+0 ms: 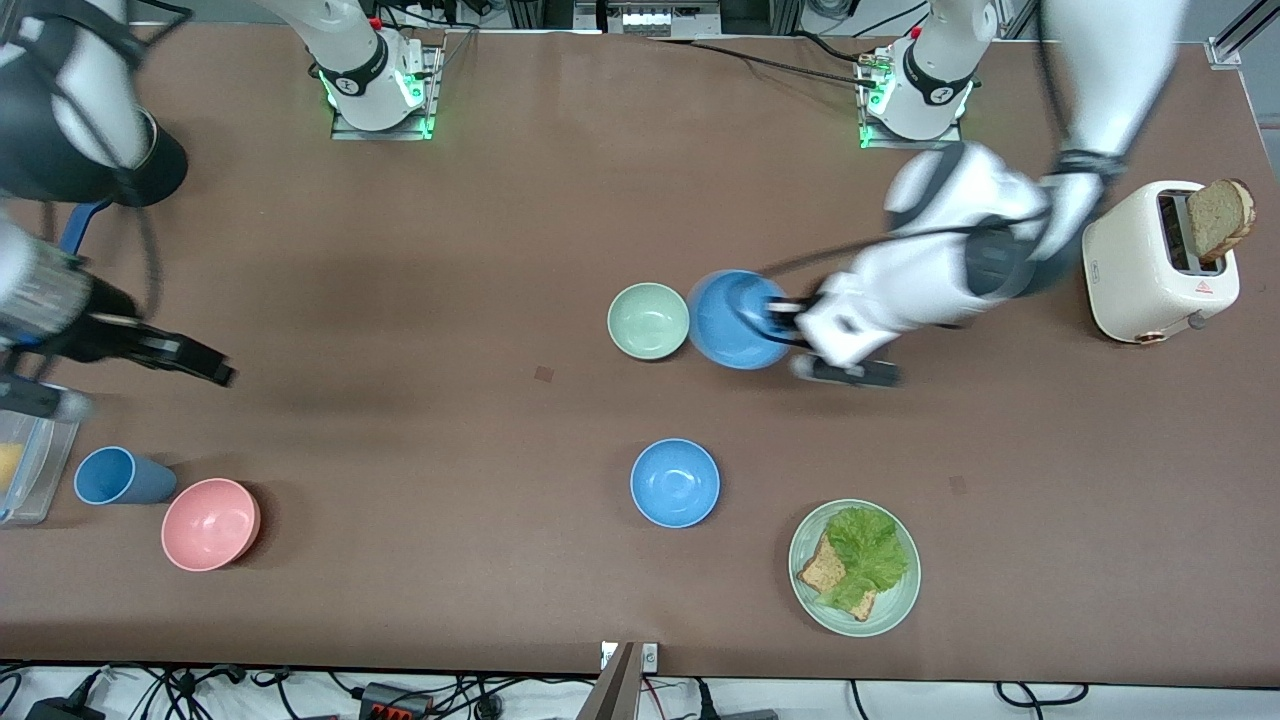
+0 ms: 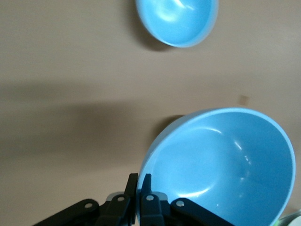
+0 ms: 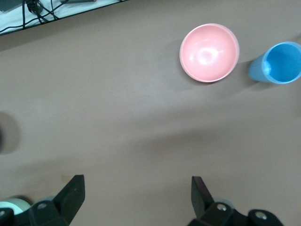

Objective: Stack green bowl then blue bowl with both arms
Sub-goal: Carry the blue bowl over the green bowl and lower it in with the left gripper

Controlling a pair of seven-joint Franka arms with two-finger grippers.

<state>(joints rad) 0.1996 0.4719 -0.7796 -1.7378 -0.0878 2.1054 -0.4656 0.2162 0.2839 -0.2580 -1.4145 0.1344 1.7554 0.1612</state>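
The pale green bowl (image 1: 648,320) sits upright near the table's middle. My left gripper (image 1: 775,318) is shut on the rim of a blue bowl (image 1: 735,320), which hangs tilted well above the table beside the green bowl, toward the left arm's end. In the left wrist view the fingertips (image 2: 139,181) pinch that bowl's wall (image 2: 225,169). A second blue bowl (image 1: 675,483) (image 2: 178,19) rests on the table, nearer the front camera. My right gripper (image 1: 215,368) (image 3: 136,188) is open and holds nothing, over bare table at the right arm's end.
A pink bowl (image 1: 210,523) (image 3: 209,52) and a blue cup (image 1: 115,476) (image 3: 277,63) stand near the right gripper, beside a clear container (image 1: 30,470). A pale-green plate (image 1: 895,600) with toast and lettuce lies near the front edge. A white toaster (image 1: 1150,265) holds bread.
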